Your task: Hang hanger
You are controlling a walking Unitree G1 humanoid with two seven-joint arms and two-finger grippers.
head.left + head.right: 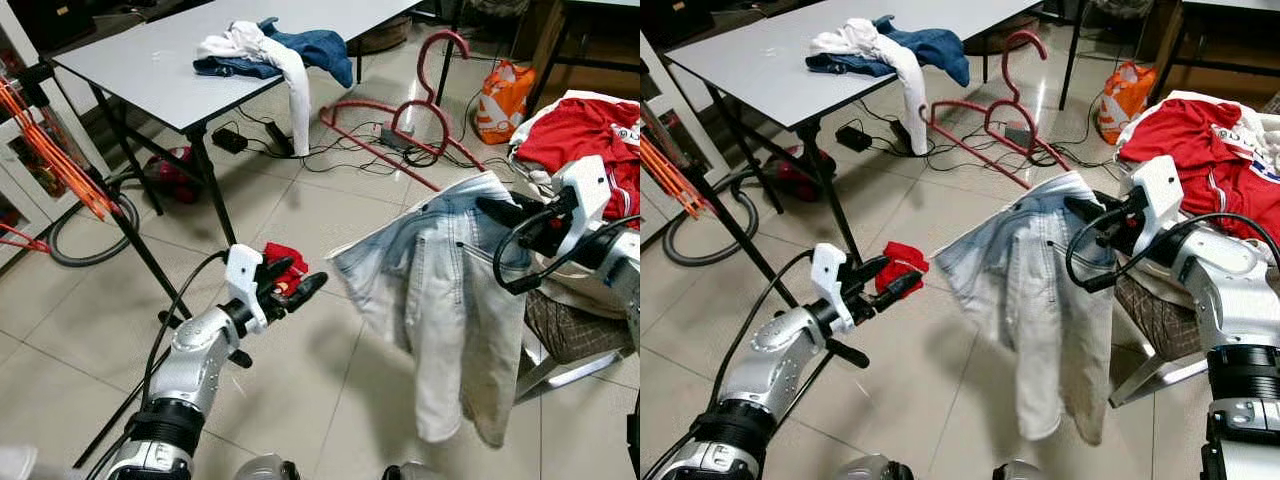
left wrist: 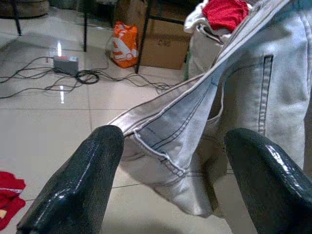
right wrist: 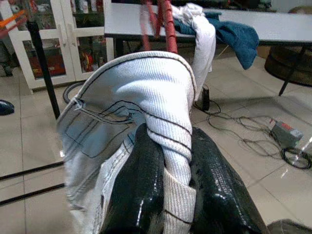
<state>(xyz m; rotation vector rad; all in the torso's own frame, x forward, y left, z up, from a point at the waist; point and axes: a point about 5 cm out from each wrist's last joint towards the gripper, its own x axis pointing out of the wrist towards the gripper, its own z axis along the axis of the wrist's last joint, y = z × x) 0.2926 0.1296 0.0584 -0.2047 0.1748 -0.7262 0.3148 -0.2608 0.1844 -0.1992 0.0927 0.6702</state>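
A light-blue denim garment [image 1: 440, 290] hangs in the air in front of me. My right gripper [image 1: 500, 212] is shut on a bunched fold at its top, and the right wrist view shows that fold [image 3: 170, 112] squeezed between both fingers. A red hanger [image 1: 432, 75] sticks up and away from the top of the garment, hook uppermost; its red bars [image 3: 157, 24] rise just beyond the fold. My left gripper [image 1: 298, 277] is open, held a little to the left of the garment's upper left corner, not touching it.
At the far left stands a black rack [image 1: 130, 230] with orange hangers [image 1: 50, 150]. A grey table [image 1: 140, 60] carries piled clothes [image 1: 270, 50]. Cables [image 1: 330, 150], a red cloth [image 1: 285, 255] and an orange bag [image 1: 500, 95] lie on the floor. Red clothes [image 1: 590, 130] lie at right.
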